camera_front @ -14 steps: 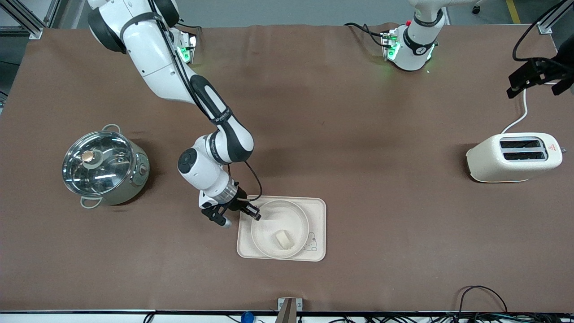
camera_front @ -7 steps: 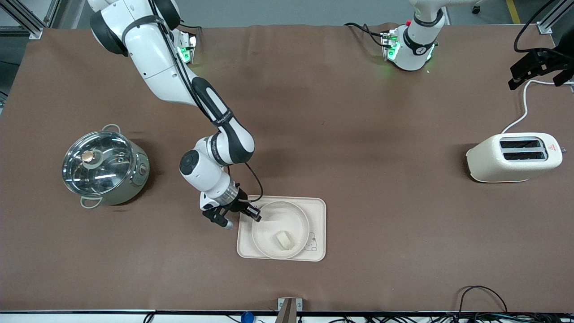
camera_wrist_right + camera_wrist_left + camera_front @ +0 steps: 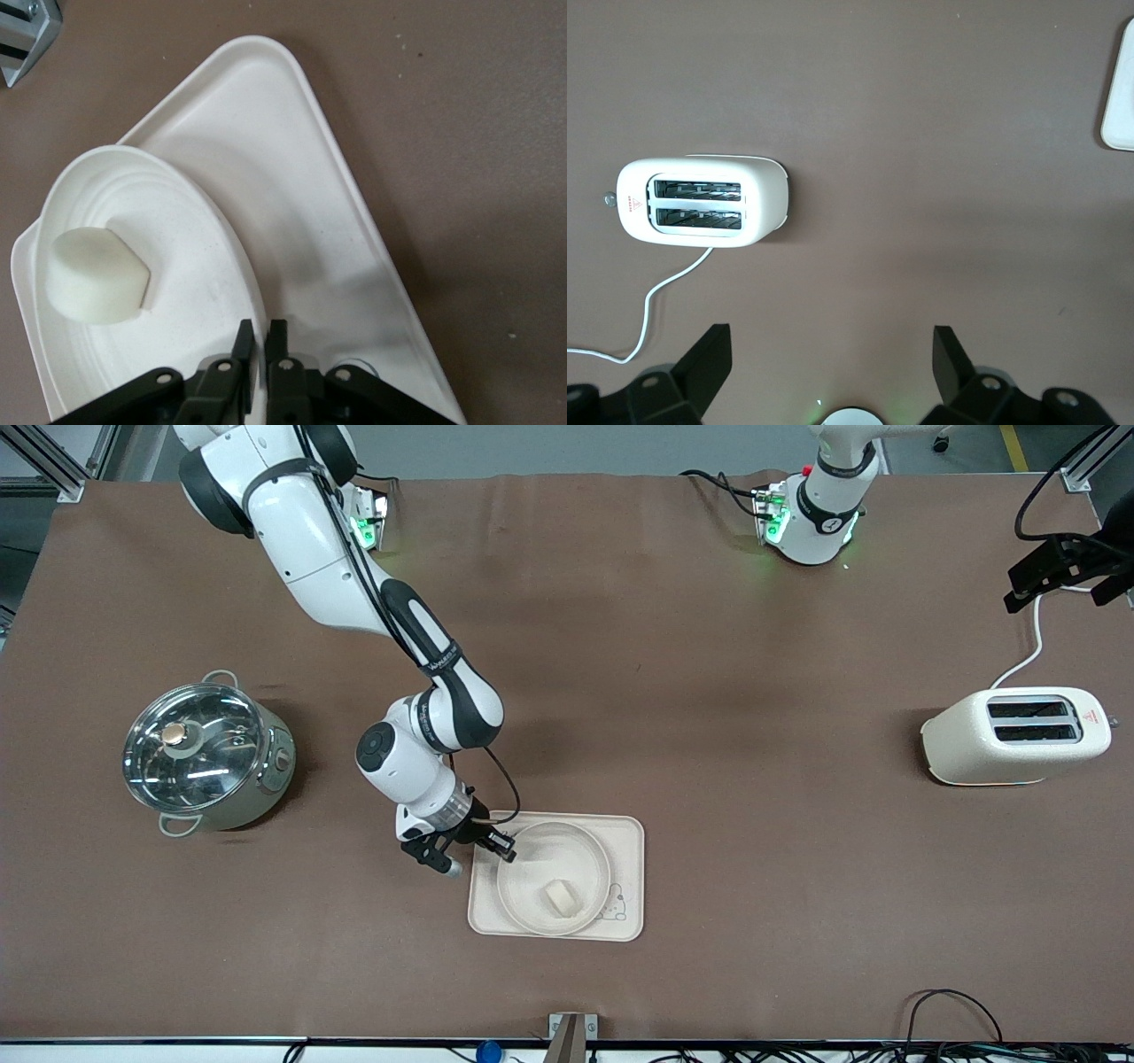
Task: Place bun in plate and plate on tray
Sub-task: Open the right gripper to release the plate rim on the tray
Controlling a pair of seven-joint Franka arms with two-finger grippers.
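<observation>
The round cream plate [image 3: 551, 850] lies on the rectangular cream tray [image 3: 625, 840], toward the right arm's end of it. The small pale bun [image 3: 562, 897] sits in the plate. My right gripper [image 3: 508, 853] is shut on the plate's rim at the tray's corner. In the right wrist view the fingers [image 3: 260, 332] pinch the rim of the plate [image 3: 190, 239], with the bun [image 3: 96, 274] inside it and the tray [image 3: 292, 186] beneath. My left gripper [image 3: 1059, 571] is open and empty, up in the air past the toaster; its own view shows its fingers [image 3: 828, 341] spread wide.
A white toaster [image 3: 1014, 735] with a cord stands toward the left arm's end of the table; it also shows in the left wrist view [image 3: 700, 199]. A steel pot with a glass lid [image 3: 204, 753] stands toward the right arm's end.
The right arm has shifted very slightly while still holding the plate's rim. The plate, bun and tray stay in place. The left gripper has drifted a little.
</observation>
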